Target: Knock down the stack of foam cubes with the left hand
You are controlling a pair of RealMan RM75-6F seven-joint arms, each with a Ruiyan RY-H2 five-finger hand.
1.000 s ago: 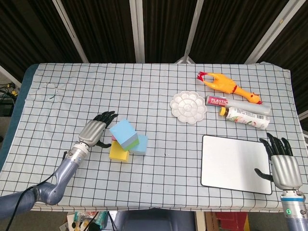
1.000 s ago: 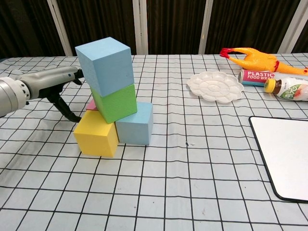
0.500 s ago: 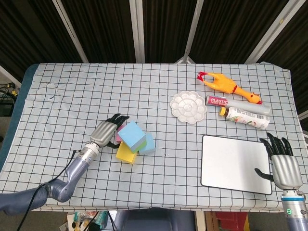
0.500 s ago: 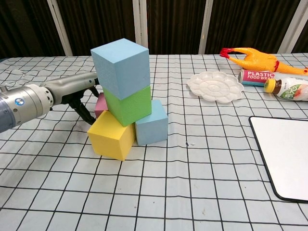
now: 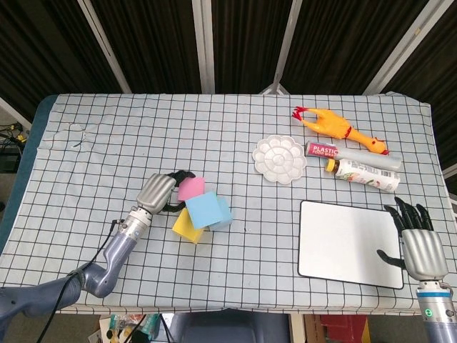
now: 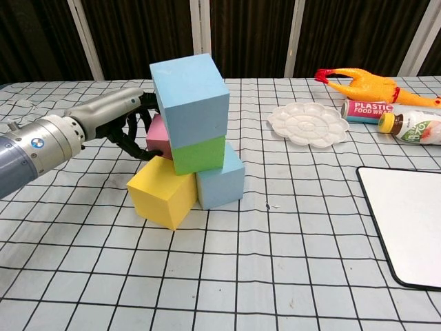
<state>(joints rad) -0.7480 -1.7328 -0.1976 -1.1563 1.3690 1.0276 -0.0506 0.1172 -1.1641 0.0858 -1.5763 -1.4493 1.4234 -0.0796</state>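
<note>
The left hand's fingers (image 6: 131,110) reach forward, slightly curled and spread, grasping the pink cube (image 6: 160,135) at the stack's left side. The left hand (image 6: 110,114) lies low over the table, palm down, with its grey forearm running off to the lower left. The stack (image 6: 189,138) stands upright near the table's front left: a large blue cube (image 6: 189,100) on top, a green cube (image 6: 200,153) directly under it, and below these a yellow cube (image 6: 162,196) in front and a smaller light-blue cube (image 6: 224,183) to the right, with the pink cube tucked behind at left. In the head view the blue top (image 5: 203,209) sits off-centre over the base cubes. The right hand (image 5: 420,246) rests at the table's front right edge, fingers extended and apart, holding nothing, just beside a white board (image 5: 350,243). Farther back on the checked cloth (image 5: 235,143) lie a white palette (image 5: 279,158), a rubber chicken (image 5: 339,128), a wrap box (image 5: 350,152) and a bottle (image 5: 365,174), the last two touching.
</note>
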